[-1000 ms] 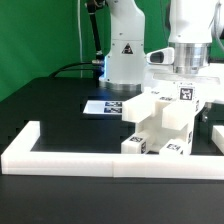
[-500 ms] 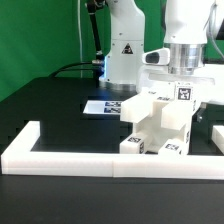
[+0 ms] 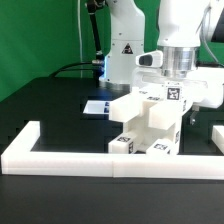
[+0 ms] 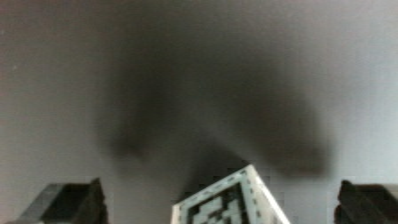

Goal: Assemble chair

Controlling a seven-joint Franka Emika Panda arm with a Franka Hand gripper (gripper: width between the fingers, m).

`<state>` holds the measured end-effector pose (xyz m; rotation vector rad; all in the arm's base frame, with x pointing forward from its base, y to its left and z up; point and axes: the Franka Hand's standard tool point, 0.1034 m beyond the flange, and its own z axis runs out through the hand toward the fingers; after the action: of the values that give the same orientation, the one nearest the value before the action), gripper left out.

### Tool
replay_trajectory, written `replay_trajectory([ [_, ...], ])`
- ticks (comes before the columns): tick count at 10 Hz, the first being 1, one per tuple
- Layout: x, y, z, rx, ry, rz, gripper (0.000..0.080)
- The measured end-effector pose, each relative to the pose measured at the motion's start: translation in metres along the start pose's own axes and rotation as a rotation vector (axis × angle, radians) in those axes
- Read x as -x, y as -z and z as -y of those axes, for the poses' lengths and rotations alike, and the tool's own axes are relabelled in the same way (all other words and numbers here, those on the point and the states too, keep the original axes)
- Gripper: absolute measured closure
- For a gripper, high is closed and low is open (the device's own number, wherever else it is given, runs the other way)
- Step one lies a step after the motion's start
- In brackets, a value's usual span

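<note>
The chair (image 3: 148, 125) sits on the black table (image 3: 55, 105), right against the white border wall (image 3: 60, 158). Gripper (image 3: 176, 88) is down low behind it w/ jaws spread wide, gripping nothing. Wrist view is mostly dark blur; only a tagged corner (image 4: 228, 205) is readable.

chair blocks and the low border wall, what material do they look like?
Chair blocks: probably rigid plastic, matte white, with crisp chunky edges and printed black-and-white tags stuck on. Border wall: looks like the same matte white plastic, plain with no tags. Foam or painted wood can't be ruled out.
</note>
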<state>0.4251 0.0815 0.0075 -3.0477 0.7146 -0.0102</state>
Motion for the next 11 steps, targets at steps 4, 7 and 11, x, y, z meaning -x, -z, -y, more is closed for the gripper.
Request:
replay_trajectory([
  [4, 0.0011, 0.0003, 0.0006, -0.003, -0.012, 0.033, 0.0150],
  [7, 0.0015, -0.0004, -0.0001, -0.001, -0.012, 0.033, 0.0150],
  [11, -0.0012, -0.0049, 0.0009, 0.010, 0.009, 0.027, 0.0150],
])
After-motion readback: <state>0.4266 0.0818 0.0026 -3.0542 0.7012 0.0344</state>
